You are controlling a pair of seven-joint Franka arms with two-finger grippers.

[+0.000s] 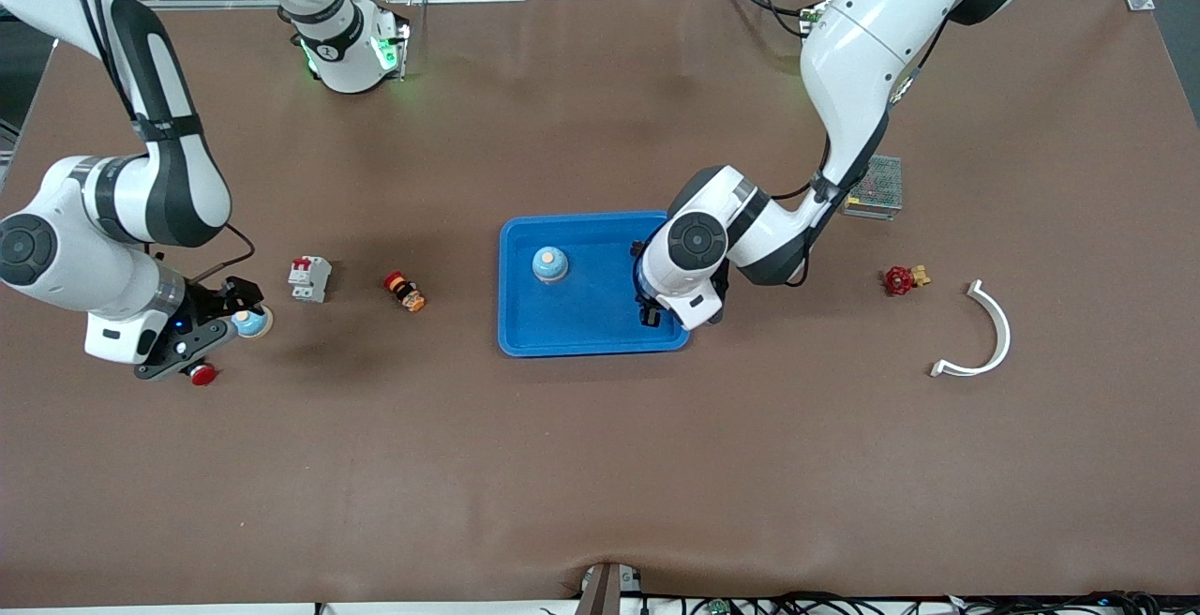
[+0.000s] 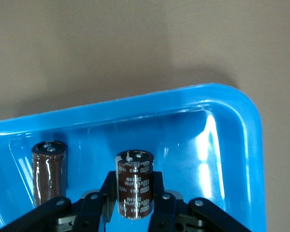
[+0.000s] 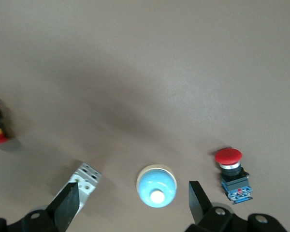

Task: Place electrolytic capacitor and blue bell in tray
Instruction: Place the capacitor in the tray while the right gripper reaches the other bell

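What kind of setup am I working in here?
Likely a robotics lab bench: a brown-covered table with two Franka arms, and scattered electrical parts such as a circuit breaker, a red push button and a mesh-cased power supply.

Circuit breaker [image 1: 309, 278] sits near the right arm's end of the table, a red-orange toy [image 1: 405, 292] just beside it. Red push button [image 1: 202, 373] lies nearer the front camera than the breaker. Mesh box [image 1: 875, 187], red valve [image 1: 902, 278] and white curved bracket [image 1: 984, 334] are well apart from it, toward the left arm's end.
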